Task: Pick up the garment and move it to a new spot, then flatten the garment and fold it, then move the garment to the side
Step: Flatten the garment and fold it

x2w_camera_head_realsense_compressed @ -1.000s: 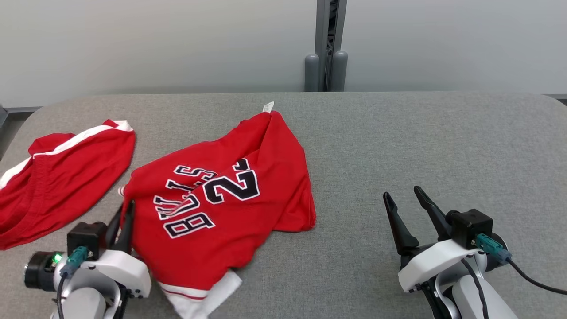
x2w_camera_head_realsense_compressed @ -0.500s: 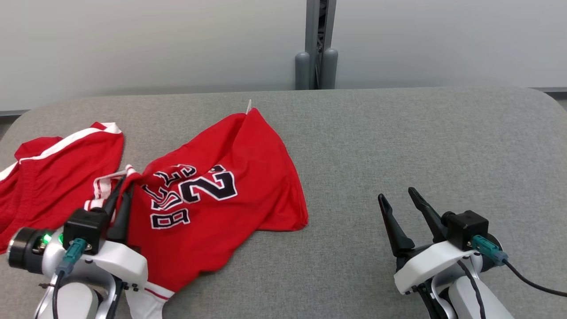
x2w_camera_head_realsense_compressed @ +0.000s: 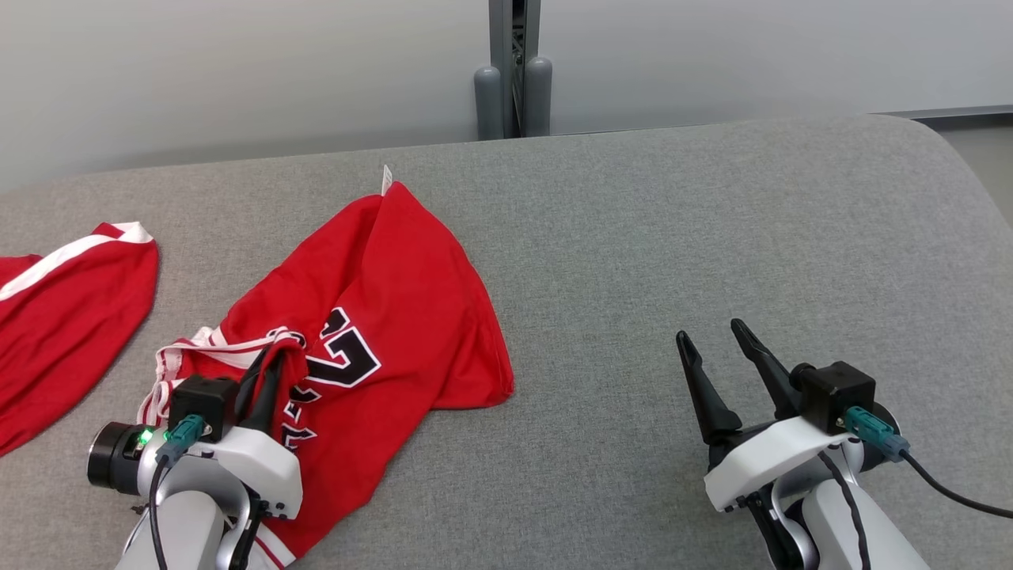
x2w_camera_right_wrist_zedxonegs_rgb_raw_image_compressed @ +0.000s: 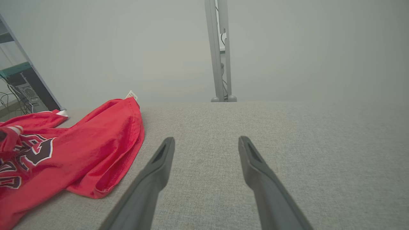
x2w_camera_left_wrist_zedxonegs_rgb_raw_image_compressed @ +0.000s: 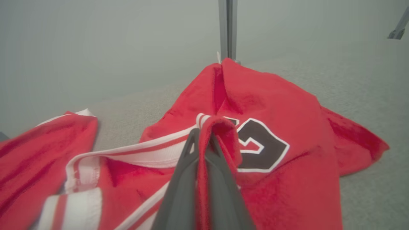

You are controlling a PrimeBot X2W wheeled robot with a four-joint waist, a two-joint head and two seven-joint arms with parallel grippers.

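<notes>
Grey fabric tabletop (x2w_camera_head_realsense_compressed: 673,237) under a pale wall: from my head, the red jersey (x2w_camera_head_realsense_compressed: 411,269) lies crumpled left of centre, with another red garment (x2w_camera_head_realsense_compressed: 63,309) further left. At my left wrist, my left tool (x2w_camera_left_wrist_zedxonegs_rgb_raw_image_compressed: 201,135) is pinching the jersey's striped edge (a fold bunches over the fingertips). At my right wrist, my right tool (x2w_camera_right_wrist_zedxonegs_rgb_raw_image_compressed: 206,139) is spread above bare tabletop, the jersey to its left.

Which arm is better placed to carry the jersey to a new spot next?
Left. The left gripper is shut on a fold of the red jersey by its white-striped trim. The right gripper stands open above bare grey table, apart from the cloth.
</notes>
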